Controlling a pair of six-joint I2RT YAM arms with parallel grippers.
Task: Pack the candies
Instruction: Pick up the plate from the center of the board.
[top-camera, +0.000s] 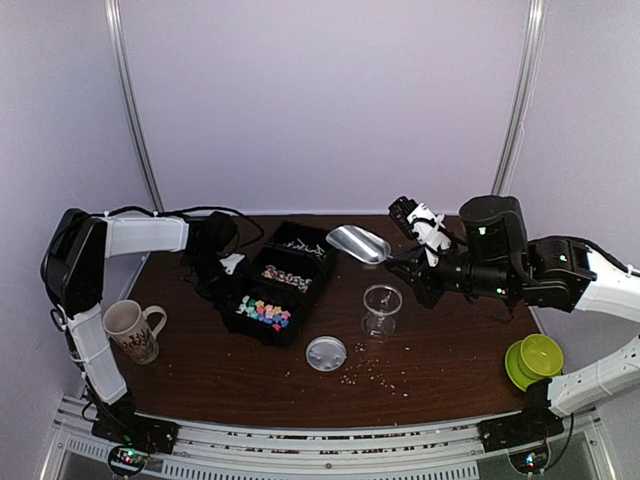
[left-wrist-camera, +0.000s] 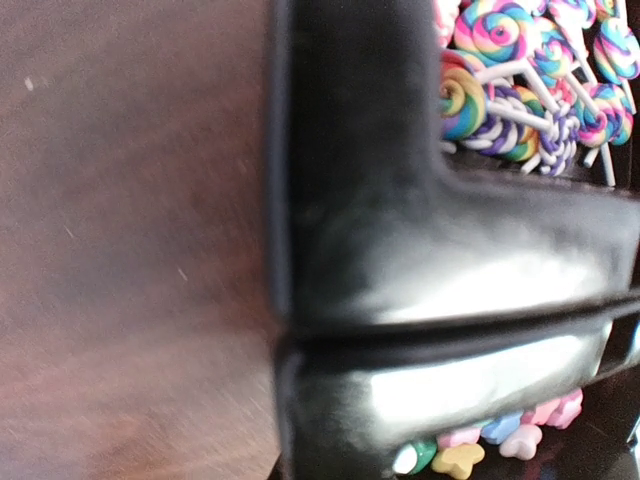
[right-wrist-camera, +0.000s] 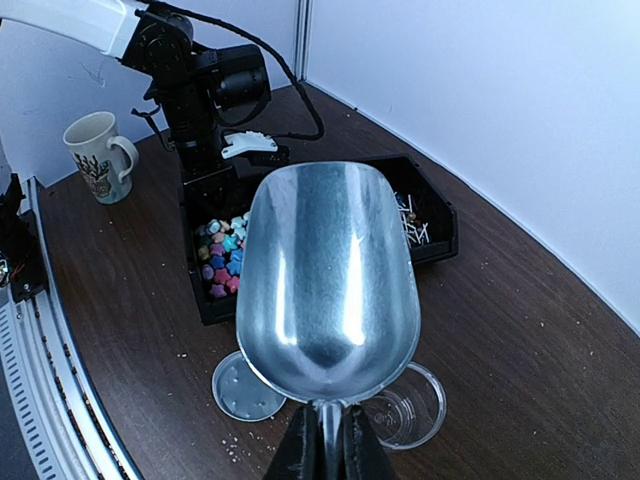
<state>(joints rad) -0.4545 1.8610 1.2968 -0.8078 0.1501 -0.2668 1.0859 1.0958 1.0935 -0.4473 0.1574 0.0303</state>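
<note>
Dark brown wood is what I am working on, a table (top-camera: 450, 350) closed in by pale lilac walls. My landmark is the black tray (top-camera: 256, 329), which is split into compartments and sits left of centre.

The candies (top-camera: 265, 312) lie in the tray's nearest compartment, a small heap of pink, blue, yellow and green pieces. Striped lollipops (left-wrist-camera: 500, 60) fill a compartment beyond a divider from them.

My left gripper (top-camera: 226, 272) is down at the tray's left rim with its fingers closed. The left wrist camera shows little besides glossy black wall, so I cannot tell whether that wall is pinched between them.

My right gripper (right-wrist-camera: 325, 445) is clamped on the thin handle of a metal scoop (right-wrist-camera: 325, 270). The scoop hangs in the air just right of the tray's far end, with its bowl turned up and showing bare shiny metal.

A clear cup (top-camera: 381, 308) stands upright on the table to the right of the tray, below the scoop in the wrist view. A round lid (top-camera: 326, 354) lies flat just off the tray's near right corner.

Pale crumbs (top-camera: 375, 375) are scattered in front of the cup. A patterned mug (top-camera: 132, 330) stands well to the left of the tray. A lime-green round dish (top-camera: 535, 360) sits far off to the right.
</note>
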